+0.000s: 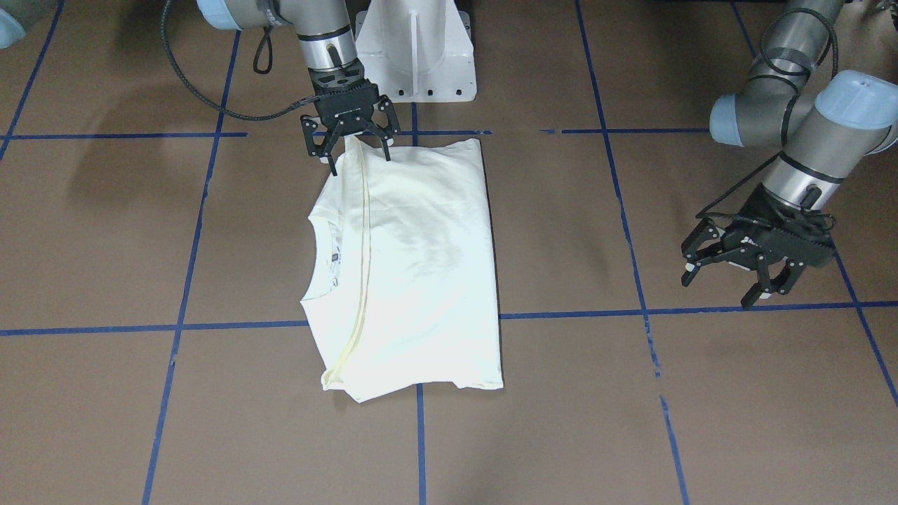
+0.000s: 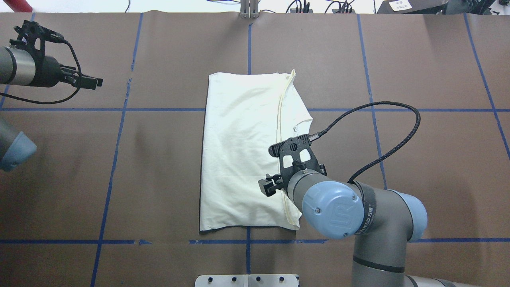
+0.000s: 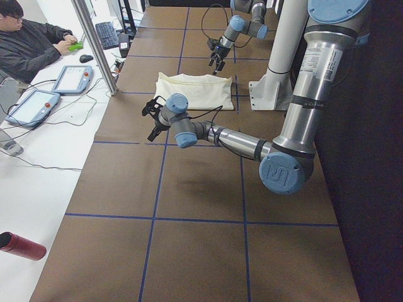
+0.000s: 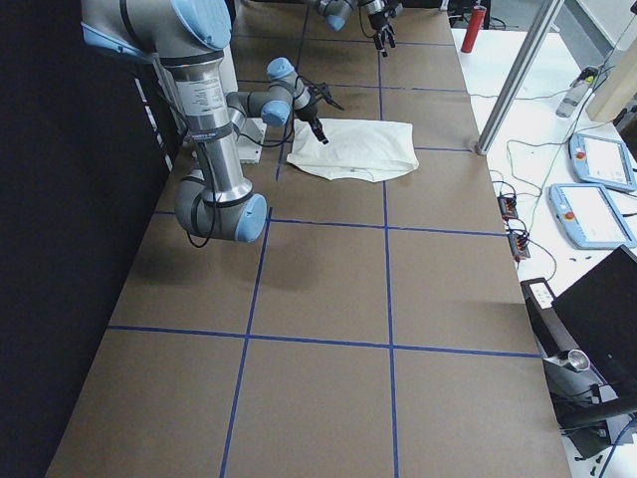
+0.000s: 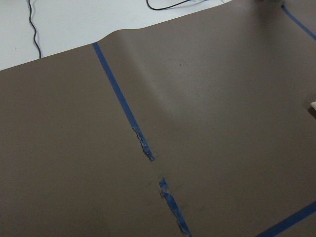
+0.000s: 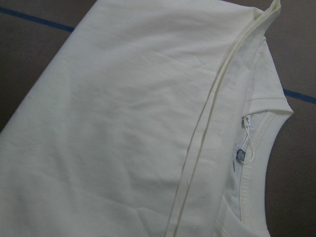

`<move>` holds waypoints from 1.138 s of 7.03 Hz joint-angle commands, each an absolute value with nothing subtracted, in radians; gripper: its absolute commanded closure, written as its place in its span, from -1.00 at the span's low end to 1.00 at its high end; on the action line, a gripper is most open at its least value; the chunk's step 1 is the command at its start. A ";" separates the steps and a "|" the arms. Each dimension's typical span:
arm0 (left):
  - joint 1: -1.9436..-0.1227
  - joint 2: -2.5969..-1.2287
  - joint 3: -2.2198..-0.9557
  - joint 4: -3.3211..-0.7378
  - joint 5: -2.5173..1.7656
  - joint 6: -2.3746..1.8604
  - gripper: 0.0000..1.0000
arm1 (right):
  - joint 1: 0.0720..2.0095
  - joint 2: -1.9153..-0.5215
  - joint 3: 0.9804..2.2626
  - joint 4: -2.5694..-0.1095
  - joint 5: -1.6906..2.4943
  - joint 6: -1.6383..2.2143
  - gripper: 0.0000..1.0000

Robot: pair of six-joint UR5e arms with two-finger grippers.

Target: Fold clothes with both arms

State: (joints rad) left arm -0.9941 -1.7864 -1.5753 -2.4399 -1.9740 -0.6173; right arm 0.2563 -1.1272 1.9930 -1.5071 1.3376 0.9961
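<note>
Brown blue-taped tabletop carries the part-folded cream-white fabric shirt at its middle; the black right tool straddles its robot-side corner, spread, likely pinching next; the black left tool hangs spread, well apart.

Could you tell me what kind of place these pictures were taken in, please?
Probably a robotics lab: the left arm and right arm stand at a table gridded with blue tape, with teach pendants on a side bench.
</note>
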 commanded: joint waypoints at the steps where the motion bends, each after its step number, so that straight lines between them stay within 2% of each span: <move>1: -0.992 -1.781 -1.583 -2.441 -1.974 -0.624 -1.00 | 0.200 -1.127 2.016 -1.601 1.344 0.864 -0.44; 3: -0.991 -1.790 -1.578 -2.439 -1.973 -0.626 -1.00 | 0.151 -1.155 2.010 -1.603 1.364 0.873 -0.02; 6: -0.991 -1.790 -1.580 -2.441 -1.974 -0.626 -1.00 | 0.133 -1.178 2.002 -1.603 1.402 0.882 0.13; 8: -0.991 -1.790 -1.578 -2.441 -1.973 -0.626 -1.00 | 0.130 -1.178 2.002 -1.603 1.402 0.882 0.49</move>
